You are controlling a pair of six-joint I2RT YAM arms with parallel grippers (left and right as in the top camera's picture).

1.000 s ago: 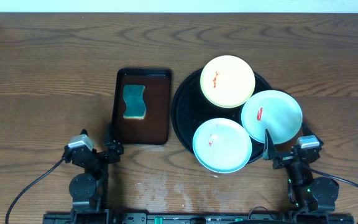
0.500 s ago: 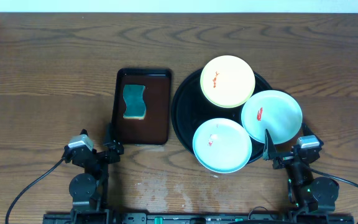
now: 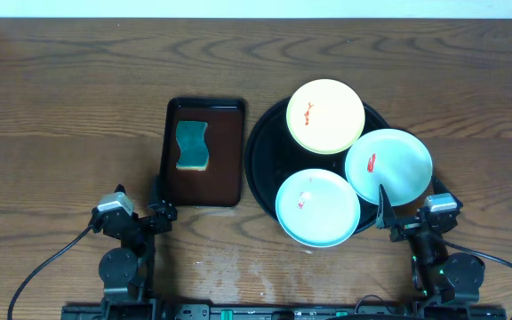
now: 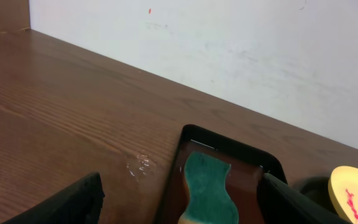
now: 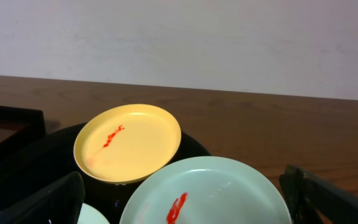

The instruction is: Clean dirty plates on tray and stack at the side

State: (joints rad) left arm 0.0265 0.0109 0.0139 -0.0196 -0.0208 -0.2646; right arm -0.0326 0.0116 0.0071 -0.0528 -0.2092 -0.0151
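**Both claws released; sponge dead ahead of left, plates dead ahead of right**

Left claw [image 3: 139, 203]: fingers spread wide, nothing between them. Right claw [image 3: 409, 210]: likewise spread, empty.

Sponge [image 4: 206, 190] lies straight ahead of the left claw, in the brown tray [image 3: 225, 156]. Its long axis runs away from the claw, so the spread fingers line up across its narrow width. Judgement: no wrist turn needed, only a reach forward and down.

Plates sit on the black tray [image 3: 260, 151], all to the right of the left claw and well apart from it. The right claw is the nearer arm.
- Blue plate [image 5: 204, 193], red smear: just ahead of the right claw, its far rim between the fingers in the wrist view.
- Second blue plate [image 3: 317, 207]: ahead-left of the right claw, overhanging the tray's near rim.
- Yellow plate [image 5: 128, 142], red smear: farthest ahead, beyond both.

Judgement: nothing cleaned or stacked yet. Likely split is left to sponge, right to nearest blue plate.
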